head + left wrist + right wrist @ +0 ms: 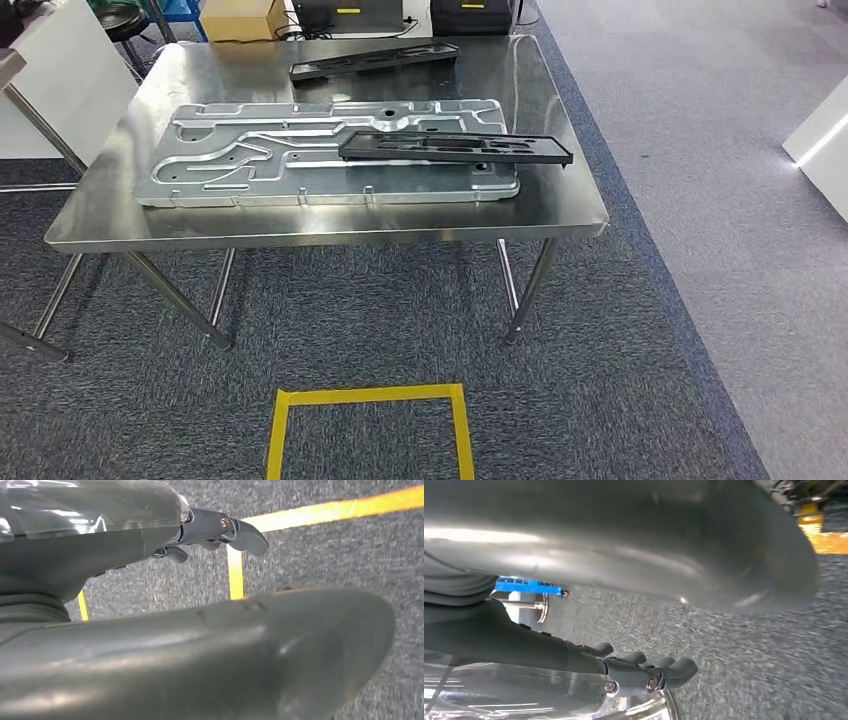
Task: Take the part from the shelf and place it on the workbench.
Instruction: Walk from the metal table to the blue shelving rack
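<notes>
A long black part (455, 148) lies flat on the silver metal panel (300, 160) resting on the steel worktop (560, 200). A second black part (375, 60) lies near the worktop's far edge. Left hand (210, 530) and right hand (639, 670) hang over grey carpet, fingers loosely extended, grasping nothing. Yellow tape (370, 395) marks the floor.
</notes>
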Action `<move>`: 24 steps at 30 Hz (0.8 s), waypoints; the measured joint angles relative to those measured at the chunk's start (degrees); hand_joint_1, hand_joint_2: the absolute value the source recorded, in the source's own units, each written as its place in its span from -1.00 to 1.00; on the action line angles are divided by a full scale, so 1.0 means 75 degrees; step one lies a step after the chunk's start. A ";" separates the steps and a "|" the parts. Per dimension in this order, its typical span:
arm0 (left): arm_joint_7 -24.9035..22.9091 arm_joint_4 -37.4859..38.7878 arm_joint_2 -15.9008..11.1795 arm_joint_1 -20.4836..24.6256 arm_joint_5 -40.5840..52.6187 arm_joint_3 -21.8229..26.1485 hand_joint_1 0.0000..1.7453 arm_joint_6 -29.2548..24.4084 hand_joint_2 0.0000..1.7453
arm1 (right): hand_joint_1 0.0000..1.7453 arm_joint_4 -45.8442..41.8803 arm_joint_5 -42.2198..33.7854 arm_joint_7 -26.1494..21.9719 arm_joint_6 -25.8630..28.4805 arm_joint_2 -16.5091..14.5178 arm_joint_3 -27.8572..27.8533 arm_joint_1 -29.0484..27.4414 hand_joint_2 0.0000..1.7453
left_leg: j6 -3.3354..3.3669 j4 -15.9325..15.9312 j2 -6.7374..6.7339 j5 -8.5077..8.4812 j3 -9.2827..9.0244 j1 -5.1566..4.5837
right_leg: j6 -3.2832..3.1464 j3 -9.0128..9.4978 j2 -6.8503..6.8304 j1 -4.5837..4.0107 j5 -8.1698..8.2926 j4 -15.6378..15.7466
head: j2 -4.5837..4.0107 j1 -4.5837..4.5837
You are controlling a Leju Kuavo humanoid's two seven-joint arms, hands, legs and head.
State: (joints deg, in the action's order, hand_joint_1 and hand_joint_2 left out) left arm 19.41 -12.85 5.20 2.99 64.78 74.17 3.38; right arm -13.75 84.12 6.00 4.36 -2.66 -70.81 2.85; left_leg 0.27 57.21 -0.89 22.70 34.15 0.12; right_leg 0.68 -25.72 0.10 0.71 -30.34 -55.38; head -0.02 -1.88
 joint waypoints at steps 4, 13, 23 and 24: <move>-0.0053 0.0015 0.0033 -0.0040 -0.0007 0.0001 -1.00 -0.0055 -1.00 | -1.00 0.0037 0.0014 0.0122 -0.0104 -0.0016 0.0002 -0.0003 -1.00 | -0.0151 0.0765 0.0047 0.0843 0.0328 0.0065 | -0.0243 -0.0339 -0.0065 0.0010 0.0347 0.0045 | 0.0000 0.0000; -0.0005 0.0020 0.0047 0.0008 -0.0135 0.0010 -1.00 -0.0281 -1.00 | -1.00 0.0103 -0.0155 0.0010 -0.0432 -0.0054 -0.0008 0.0006 -1.00 | -0.0004 -0.0018 0.0063 0.1145 -0.1333 0.0016 | -0.0132 -0.1310 -0.0067 -0.0094 0.1041 -0.0193 | 0.0000 -0.0001; -0.0158 0.0020 0.0013 0.0013 -0.0133 0.0020 -1.00 -0.0463 -1.00 | -1.00 0.0218 -0.0294 -0.0165 -0.0678 -0.0198 -0.0056 0.0081 -1.00 | 0.0323 -0.0310 -0.0020 0.0518 -0.0658 -0.0018 | 0.0185 -0.1778 -0.0032 0.0009 -0.0390 -0.2391 | 0.0000 0.0000; -0.0165 0.0020 0.0010 0.0016 -0.0134 0.0020 -1.00 -0.0487 -1.00 | -1.00 0.0222 -0.0291 -0.0214 -0.0718 -0.0202 -0.0056 0.0093 -1.00 | 0.0307 -0.0258 -0.0023 0.0453 -0.0527 -0.0019 | 0.0184 -0.1571 -0.0032 0.0013 -0.0207 -0.2295 | 0.0000 0.0000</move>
State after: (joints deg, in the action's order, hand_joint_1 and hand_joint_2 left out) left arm 18.17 -12.70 5.27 3.11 63.78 74.31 -0.27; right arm -12.08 81.94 4.40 -1.02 -4.17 -71.23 3.54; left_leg 2.57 55.28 -1.06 26.09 30.20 -0.02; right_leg 2.06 -37.51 -0.14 0.80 -31.89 -72.59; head -0.02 -1.88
